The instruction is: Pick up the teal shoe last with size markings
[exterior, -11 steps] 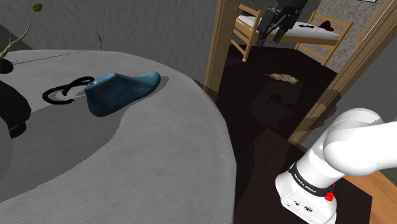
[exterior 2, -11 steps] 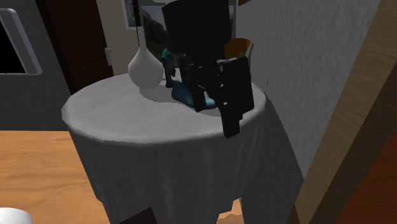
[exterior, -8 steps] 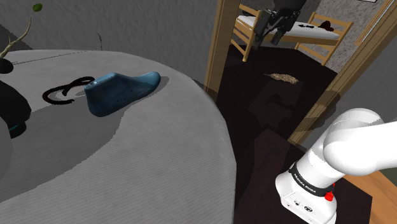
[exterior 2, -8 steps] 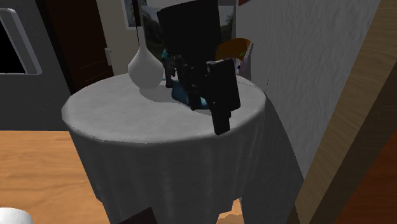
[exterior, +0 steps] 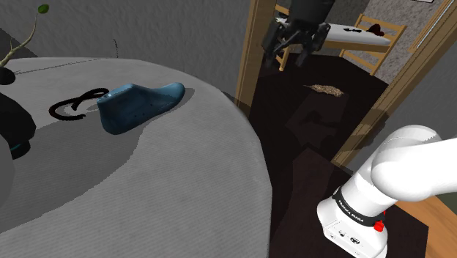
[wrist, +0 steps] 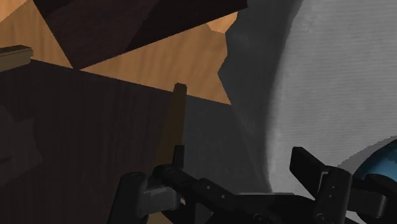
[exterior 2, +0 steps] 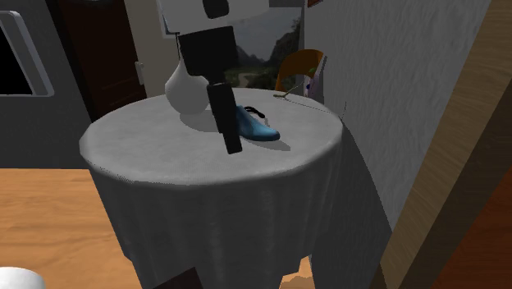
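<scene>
Gripper (exterior: 293, 54) apparently wide open (empty), midair

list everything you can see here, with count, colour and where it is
shoe last: 1, teal-blue, on the table next to the cord
cord: 1, black, looped on the table by the last's heel end
vase: 1, white, on the table behind the last in the second exterior view
twig: 1, thin with a green leaf, shoulder view's upper left
table: 1, round, under a grey cloth
chair back: 1, orange-brown, behind the table by the wall
bed: 1, wooden frame with a white top, beyond the doorway
small object: 1, brown, on the dark floor
arm: 1, white
gripper: 1, black, open, off the table's edge, apart from the last
</scene>
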